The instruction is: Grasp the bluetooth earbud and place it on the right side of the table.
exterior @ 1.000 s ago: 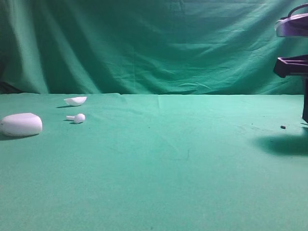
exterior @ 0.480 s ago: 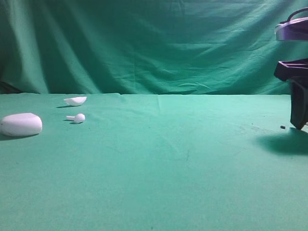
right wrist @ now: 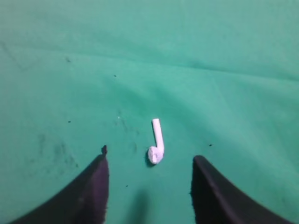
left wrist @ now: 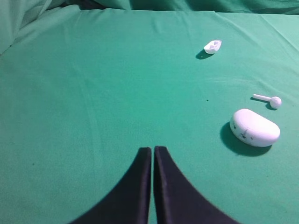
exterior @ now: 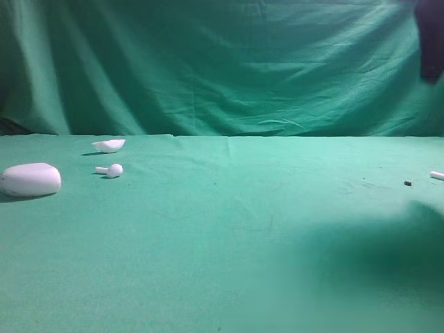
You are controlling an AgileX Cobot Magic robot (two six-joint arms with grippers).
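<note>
The table [exterior: 222,229] wears a plain green cloth, and the draped backdrop [exterior: 222,62] behind it is a darker, shadowed green. At nine o'clock in the high view the oval case [exterior: 30,180] is smooth white, as are the twin earbud [exterior: 110,170] and the small shell-shaped piece [exterior: 109,145] beyond it. The bluetooth earbud [right wrist: 156,143] is plain white. The left gripper [left wrist: 153,154] and right gripper [right wrist: 148,170] have black fingers. A tiny dark speck [exterior: 408,183] sits at three o'clock.

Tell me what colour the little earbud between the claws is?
White. The bluetooth earbud shows best in the right wrist view.
</note>
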